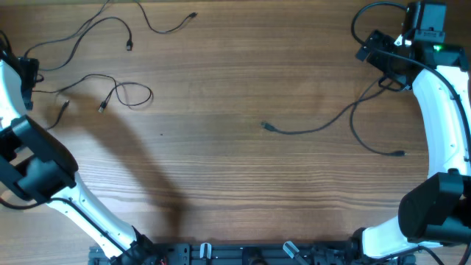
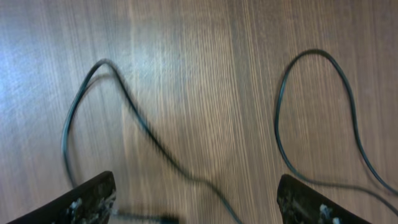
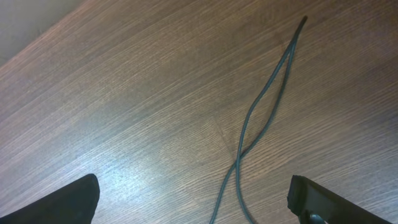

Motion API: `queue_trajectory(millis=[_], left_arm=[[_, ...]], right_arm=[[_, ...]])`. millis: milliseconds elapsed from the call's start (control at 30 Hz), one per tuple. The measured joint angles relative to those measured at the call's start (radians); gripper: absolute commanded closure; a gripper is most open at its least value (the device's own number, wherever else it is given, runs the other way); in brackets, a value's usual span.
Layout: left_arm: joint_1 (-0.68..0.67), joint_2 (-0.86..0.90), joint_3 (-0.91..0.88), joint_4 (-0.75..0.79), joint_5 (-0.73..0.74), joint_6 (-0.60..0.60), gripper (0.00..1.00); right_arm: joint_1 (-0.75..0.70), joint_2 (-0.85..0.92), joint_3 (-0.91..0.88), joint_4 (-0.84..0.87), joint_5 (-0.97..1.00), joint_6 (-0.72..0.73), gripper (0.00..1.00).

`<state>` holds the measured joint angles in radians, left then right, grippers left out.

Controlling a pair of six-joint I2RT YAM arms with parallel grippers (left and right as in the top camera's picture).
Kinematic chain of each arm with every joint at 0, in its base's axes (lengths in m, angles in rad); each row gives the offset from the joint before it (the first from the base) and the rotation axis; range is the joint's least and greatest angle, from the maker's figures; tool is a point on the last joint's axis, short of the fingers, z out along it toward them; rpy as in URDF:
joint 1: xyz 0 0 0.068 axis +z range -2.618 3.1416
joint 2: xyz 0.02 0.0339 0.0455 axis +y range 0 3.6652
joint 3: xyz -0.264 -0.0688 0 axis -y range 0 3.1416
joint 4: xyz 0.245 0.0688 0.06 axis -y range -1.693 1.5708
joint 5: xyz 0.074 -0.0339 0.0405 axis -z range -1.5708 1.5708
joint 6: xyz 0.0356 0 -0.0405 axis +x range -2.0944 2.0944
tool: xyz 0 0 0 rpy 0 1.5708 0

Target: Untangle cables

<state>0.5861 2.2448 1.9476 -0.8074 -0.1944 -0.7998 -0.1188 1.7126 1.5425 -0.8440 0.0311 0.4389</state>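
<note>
Several thin black cables lie on the wooden table. One with silver-tipped plugs loops at the left. Two more trail from the top edge. A long cable runs from mid-table toward the right arm, and its other end lies at the right. My left gripper is open above two cable strands. One strand passes between its fingers. My right gripper is open over the long cable's two crossing strands, which run between its fingers.
The table's far edge shows in the right wrist view. Thicker black wires hang by the right arm's wrist at top right. The arm bases and a black rail line the front edge.
</note>
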Motion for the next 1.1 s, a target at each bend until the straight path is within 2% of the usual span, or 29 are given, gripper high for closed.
queue_trajectory(millis=[33,67,100,133,167,200,233,567,600,667,933,1033,1067,1100], left_arm=[[0.005,0.022,0.0,0.026,0.001,0.015,0.15],[0.01,0.041,0.0,0.043,0.002,0.025,0.3],[0.013,0.062,0.0,0.064,0.002,0.036,0.52],[0.018,0.076,0.0,0.084,0.003,0.043,0.65],[0.021,0.084,0.0,0.09,0.005,0.047,0.72],[0.023,0.087,0.0,0.091,0.005,0.047,0.92],[0.024,0.087,0.0,0.098,0.005,0.054,0.96],[0.025,0.087,-0.001,0.249,0.097,0.163,0.96],[0.025,0.087,-0.001,0.254,0.104,0.178,0.94],[0.025,0.087,0.0,0.262,0.129,0.225,0.0],[0.025,0.072,0.016,0.098,0.181,0.249,0.01],[0.025,0.016,0.016,0.024,0.351,0.25,0.0],[0.026,-0.016,0.016,0.015,0.489,0.249,0.0],[0.026,-0.032,0.016,0.016,0.565,0.249,0.0]], right_arm=[[0.0,0.0,0.0,0.0,0.0,0.0,0.0],[0.0,0.0,0.0,0.0,0.0,0.0,0.0],[0.0,0.0,0.0,0.0,0.0,0.0,0.0],[0.0,0.0,0.0,0.0,0.0,0.0,0.0],[0.0,0.0,0.0,0.0,0.0,0.0,0.0],[0.0,0.0,0.0,0.0,0.0,0.0,0.0],[0.0,0.0,0.0,0.0,0.0,0.0,0.0],[0.0,0.0,0.0,0.0,0.0,0.0,0.0],[0.0,0.0,0.0,0.0,0.0,0.0,0.0],[0.0,0.0,0.0,0.0,0.0,0.0,0.0],[0.0,0.0,0.0,0.0,0.0,0.0,0.0],[0.0,0.0,0.0,-0.001,0.0,0.0,0.0],[0.0,0.0,0.0,0.0,0.0,0.0,0.0],[0.0,0.0,0.0,0.0,0.0,0.0,0.0]])
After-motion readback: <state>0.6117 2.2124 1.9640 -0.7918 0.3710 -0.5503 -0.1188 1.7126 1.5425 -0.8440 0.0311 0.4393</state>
